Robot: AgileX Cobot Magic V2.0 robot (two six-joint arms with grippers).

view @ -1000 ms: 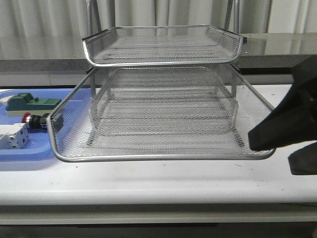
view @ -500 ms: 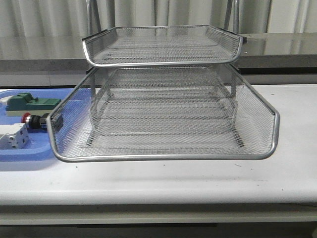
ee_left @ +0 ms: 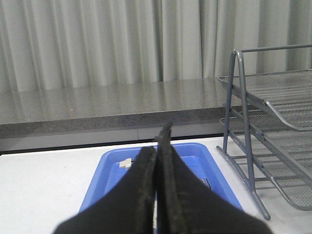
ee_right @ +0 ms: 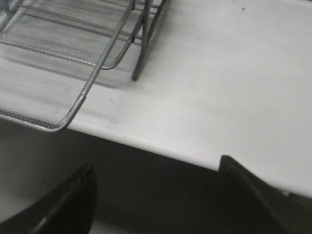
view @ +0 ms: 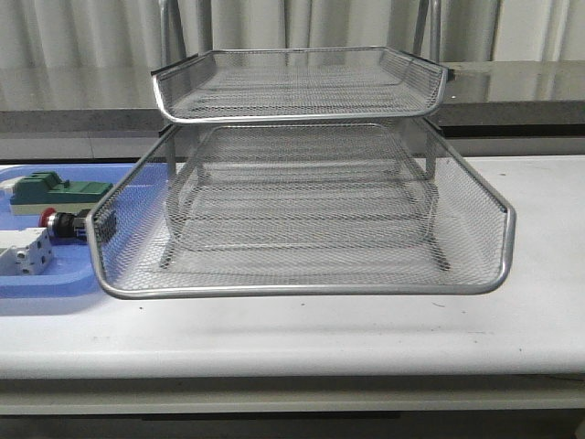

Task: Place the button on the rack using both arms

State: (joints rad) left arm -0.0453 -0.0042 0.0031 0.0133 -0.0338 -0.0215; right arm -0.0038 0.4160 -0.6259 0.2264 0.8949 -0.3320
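Silver wire-mesh letter rack [view: 302, 183] fills the middle of the white table [view: 292, 338], with every tier seen in the front view bare. A second ago the dark right arm blocked the right of that view; it has since pulled out of frame, so neither arm has begun a pick and the task is likely at its start.

One small button with a red cap and black body [view: 64, 222] lies on one flat blue plastic tray [view: 55, 283] left of the rack, between one green block-shaped part [view: 59, 191] and one white boxy part [view: 26, 251].

Left gripper [ee_left: 157, 146] hangs above the tray, fingers pressed together, holding nothing. Right gripper [ee_right: 156, 190] hangs beyond the table's front edge, fingers spread wide, empty.
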